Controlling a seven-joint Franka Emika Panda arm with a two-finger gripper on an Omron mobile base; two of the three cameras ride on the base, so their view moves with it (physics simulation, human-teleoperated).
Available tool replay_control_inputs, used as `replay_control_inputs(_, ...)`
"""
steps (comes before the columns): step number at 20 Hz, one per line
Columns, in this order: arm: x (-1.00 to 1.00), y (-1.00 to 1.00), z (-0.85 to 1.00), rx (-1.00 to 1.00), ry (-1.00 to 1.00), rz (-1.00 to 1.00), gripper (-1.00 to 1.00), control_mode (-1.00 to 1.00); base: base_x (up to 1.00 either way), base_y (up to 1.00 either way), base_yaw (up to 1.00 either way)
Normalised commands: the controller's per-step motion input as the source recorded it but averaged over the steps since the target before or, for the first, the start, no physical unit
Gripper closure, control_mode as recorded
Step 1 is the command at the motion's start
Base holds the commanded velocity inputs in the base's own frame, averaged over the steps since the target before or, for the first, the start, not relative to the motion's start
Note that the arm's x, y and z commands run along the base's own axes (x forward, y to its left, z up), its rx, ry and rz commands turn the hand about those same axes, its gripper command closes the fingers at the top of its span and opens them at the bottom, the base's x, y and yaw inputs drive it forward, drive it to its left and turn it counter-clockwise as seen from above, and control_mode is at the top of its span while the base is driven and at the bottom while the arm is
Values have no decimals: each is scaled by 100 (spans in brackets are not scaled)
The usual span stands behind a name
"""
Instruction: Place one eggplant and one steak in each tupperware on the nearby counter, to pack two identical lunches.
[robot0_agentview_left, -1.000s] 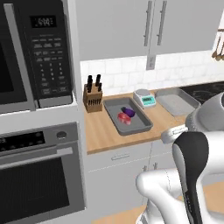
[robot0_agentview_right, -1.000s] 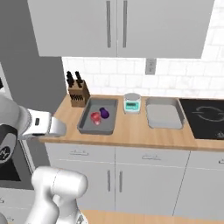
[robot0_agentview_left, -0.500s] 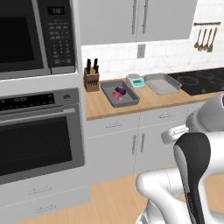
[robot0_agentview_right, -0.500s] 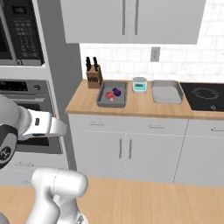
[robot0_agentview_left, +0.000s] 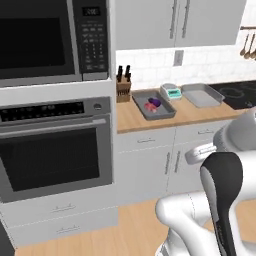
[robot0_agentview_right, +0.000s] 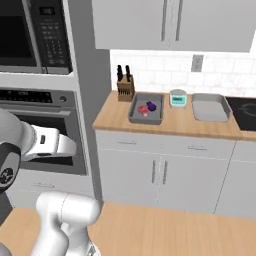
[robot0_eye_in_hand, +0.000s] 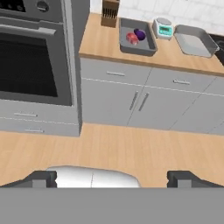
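The wooden counter (robot0_agentview_left: 150, 122) (robot0_agentview_right: 170, 125) (robot0_eye_in_hand: 100, 41) lies well ahead of me, across a stretch of floor. On it stands a grey tupperware (robot0_agentview_left: 139, 102) (robot0_agentview_right: 134, 112) (robot0_eye_in_hand: 124, 37) that holds a purple eggplant (robot0_agentview_left: 154, 102) (robot0_agentview_right: 151, 105) (robot0_eye_in_hand: 139, 34) and a red steak (robot0_agentview_left: 149, 106) (robot0_agentview_right: 143, 110) (robot0_eye_in_hand: 131, 38). To its right stands a second grey tupperware (robot0_agentview_left: 201, 95) (robot0_agentview_right: 210, 107) (robot0_eye_in_hand: 194, 40), which looks empty. My gripper (robot0_eye_in_hand: 113, 179) is open, its tips wide apart with nothing between them, far from the counter and over the floor.
A built-in oven (robot0_agentview_left: 50, 150) with a microwave (robot0_agentview_left: 45, 40) above it stands left of the counter. A knife block (robot0_agentview_left: 123, 90) and a small scale (robot0_agentview_left: 170, 91) sit at the back of the counter. The black stovetop (robot0_agentview_left: 240, 92) is at the right. Wooden floor (robot0_eye_in_hand: 109, 148) spreads before the cabinets.
The whole picture has shifted: the base has backed away from the counter, so the counter looks smaller and the oven and floor have come into sight. The things on the counter lie as before.
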Motion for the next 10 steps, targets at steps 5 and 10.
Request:
replay_control_inputs(5,0,0,0,0,0,0,-100,100,-9,100,1)
replay_control_inputs(10,0,0,0,0,0,0,-100,100,-1,100,0)
